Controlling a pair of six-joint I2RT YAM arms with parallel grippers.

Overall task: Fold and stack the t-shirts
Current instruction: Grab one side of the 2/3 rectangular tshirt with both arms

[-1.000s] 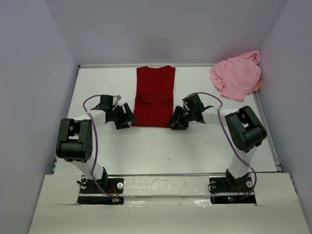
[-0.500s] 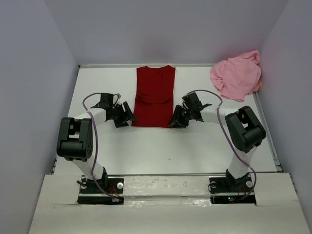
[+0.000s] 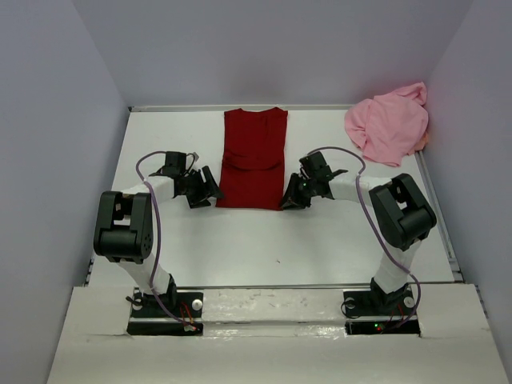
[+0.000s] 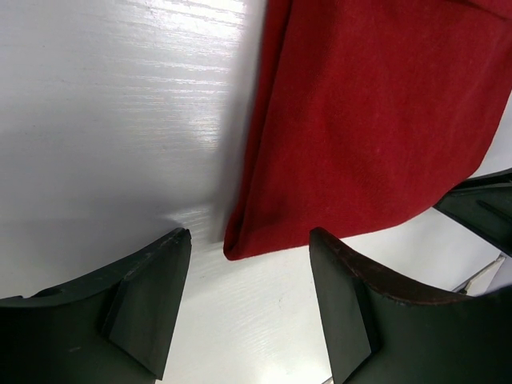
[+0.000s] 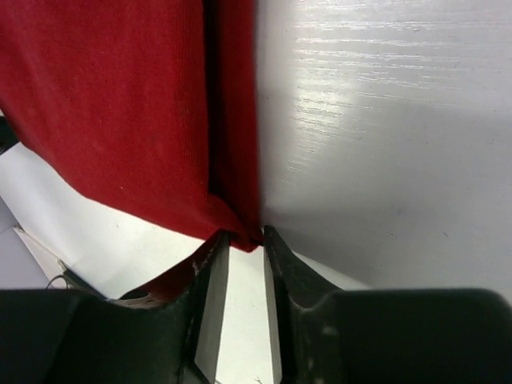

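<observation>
Going left to right: the left arm (image 3: 124,228) bends out over the white bench (image 3: 240,248) and reaches in toward the middle. The left fingers (image 4: 148,296) are spread wide open and hold nothing. From the left wrist view they sit low over the bench, one on each side of the near left corner of the dark red t-shirt (image 3: 254,158). That corner lies in the gap between them, and neither finger seems to touch the cloth.

The dark red t-shirt itself is in the middle of the bench toward the far edge. It lies flat as a long narrow strip that runs from the back edge toward the arms, with its long sides folded in.

On the other side, the right fingers (image 5: 210,304) are at the shirt's near right corner. They stand close together with only a thin slit between them, and the tip of the corner sits right at the mouth of that slit. I honestly can't tell if they have the cloth pinched or are just touching it.

Far right, the pink t-shirt (image 3: 388,126) is a crumpled heap in the back right corner of the bench, well apart from both arms and from the red one.
</observation>
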